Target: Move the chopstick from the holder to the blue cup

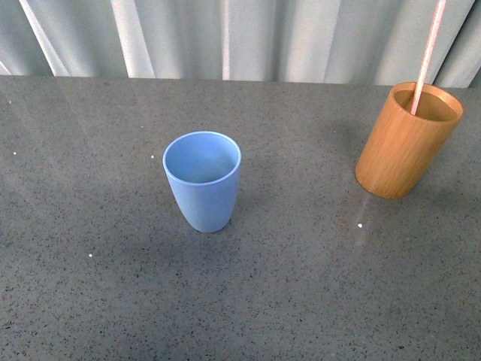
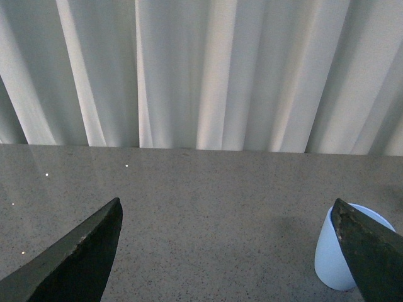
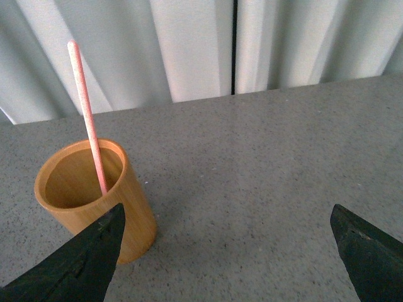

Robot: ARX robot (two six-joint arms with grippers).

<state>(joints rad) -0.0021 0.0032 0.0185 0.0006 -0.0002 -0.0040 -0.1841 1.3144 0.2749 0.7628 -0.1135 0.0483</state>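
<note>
My left pincer [image 2: 227, 206] is wide open, its two dark fingers [image 2: 75, 258] are far apart, and it holds nothing. Its camera shows the grey bench [image 2: 208, 214] between the fingers, and the blue cup [image 2: 329, 251] partly behind one of them. In the front view the blue cup [image 1: 202, 180] stands upright a little left of the middle of the frame, and its inside looks empty. Well apart from it, at the right side of the frame and a bit higher, the holder [image 1: 402, 150] stands upright on the bench too. The chopstick [image 1: 425, 56] is in the holder: its lower end is inside, it is a little tilted, and its upper end leaves the frame at the upper right. A pale pleated curtain [image 1: 225, 37] runs along the top of the frame behind the bench. My right pincer [image 3: 227, 211] is wide open too and grips nothing. In its camera the holder with the chopstick shows close by one finger; I cannot tell if they touch.
</note>
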